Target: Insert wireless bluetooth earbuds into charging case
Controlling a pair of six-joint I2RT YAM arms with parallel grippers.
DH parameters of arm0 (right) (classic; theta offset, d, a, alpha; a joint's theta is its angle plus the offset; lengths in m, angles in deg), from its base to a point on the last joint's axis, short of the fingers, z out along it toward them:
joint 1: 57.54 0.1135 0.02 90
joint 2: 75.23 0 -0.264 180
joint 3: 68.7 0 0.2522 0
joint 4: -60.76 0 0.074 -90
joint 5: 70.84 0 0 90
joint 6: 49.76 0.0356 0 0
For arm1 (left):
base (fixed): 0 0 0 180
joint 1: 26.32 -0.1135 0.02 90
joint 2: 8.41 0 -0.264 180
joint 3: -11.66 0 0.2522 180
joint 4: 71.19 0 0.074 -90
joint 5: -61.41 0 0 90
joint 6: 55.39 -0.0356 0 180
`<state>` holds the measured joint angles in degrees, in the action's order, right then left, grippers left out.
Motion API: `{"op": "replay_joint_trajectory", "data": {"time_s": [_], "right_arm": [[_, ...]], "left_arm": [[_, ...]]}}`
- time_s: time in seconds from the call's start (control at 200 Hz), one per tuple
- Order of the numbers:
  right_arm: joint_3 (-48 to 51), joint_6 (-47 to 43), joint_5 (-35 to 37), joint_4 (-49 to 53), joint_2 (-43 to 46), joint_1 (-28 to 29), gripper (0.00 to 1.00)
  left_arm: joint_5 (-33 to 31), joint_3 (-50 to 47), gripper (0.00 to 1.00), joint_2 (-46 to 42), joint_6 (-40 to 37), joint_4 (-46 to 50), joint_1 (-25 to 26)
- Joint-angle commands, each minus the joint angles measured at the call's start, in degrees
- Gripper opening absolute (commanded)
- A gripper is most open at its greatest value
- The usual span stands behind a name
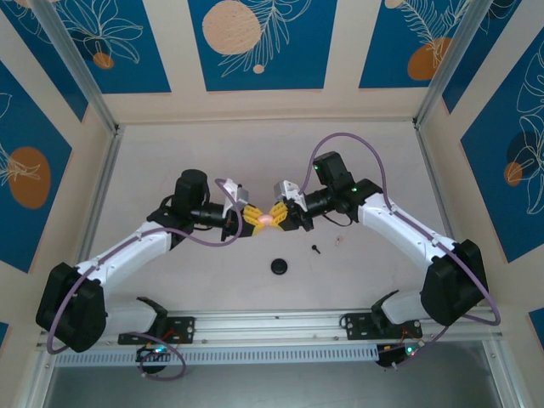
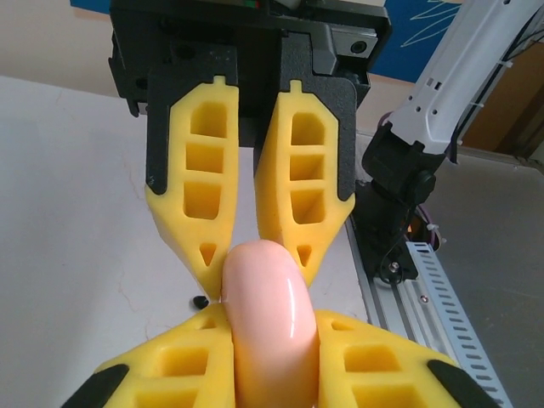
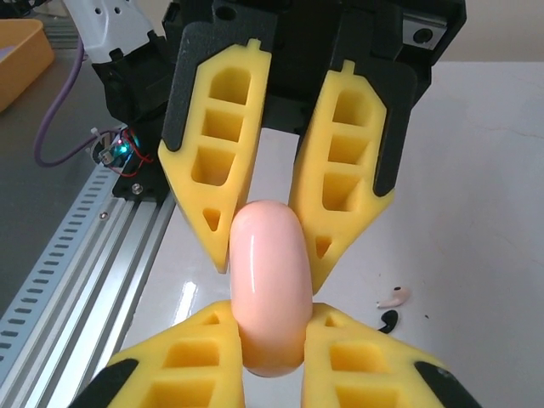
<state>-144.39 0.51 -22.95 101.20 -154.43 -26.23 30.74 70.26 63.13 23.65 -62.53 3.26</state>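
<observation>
The pale pink charging case (image 1: 267, 218) hangs closed above the table's middle, pinched from both sides. My left gripper (image 1: 254, 220) is shut on its left end, and my right gripper (image 1: 280, 215) is shut on its right end. In the left wrist view the charging case (image 2: 268, 314) sits between my own yellow fingers (image 2: 161, 365), with the right gripper (image 2: 259, 265) clamping its far end. In the right wrist view the charging case (image 3: 268, 289) is likewise clamped by the right gripper (image 3: 270, 327). A tiny black earbud (image 3: 388, 320) and a pale pink earbud (image 3: 394, 297) lie loose on the table.
A round black disc (image 1: 279, 266) lies on the white table in front of the grippers. The black earbud (image 1: 315, 249) and the pink one (image 1: 339, 240) rest right of it. An aluminium rail (image 1: 272, 325) runs along the near edge.
</observation>
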Motion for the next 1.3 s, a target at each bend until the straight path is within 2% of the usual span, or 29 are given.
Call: {"op": "replay_joint_trajectory", "data": {"time_s": [0.0,0.15,0.495,0.655,1.04,1.295], "right_arm": [[0.7,-0.4,-2.8,-1.5,1.3,-0.5,0.13],[8.0,5.4,-6.2,-11.8,5.5,-4.6,0.12],[13.0,11.7,-9.8,-19.8,10.1,-6.4,0.12],[13.5,15.0,-9.5,-24.6,9.2,-5.8,0.12],[11.8,16.0,-9.2,-26.2,6.5,-3.9,0.12],[11.6,17.6,-8.7,-28.3,6.0,-3.8,0.12]], "left_arm": [[0.2,0.7,0.36,-1.4,-1.3,-1.2,-0.3],[-0.1,-2.3,0.52,-1.7,3.6,-11.3,-0.5],[3.4,-4.5,0.53,2.3,9.8,-25.3,-0.4],[5.2,-4.2,0.51,3.3,11.0,-26.6,-0.3],[5.9,-4.2,0.44,3.4,10.8,-24.4,0.0],[5.9,-4.1,0.44,3.0,9.4,-22.2,0.0]]}}
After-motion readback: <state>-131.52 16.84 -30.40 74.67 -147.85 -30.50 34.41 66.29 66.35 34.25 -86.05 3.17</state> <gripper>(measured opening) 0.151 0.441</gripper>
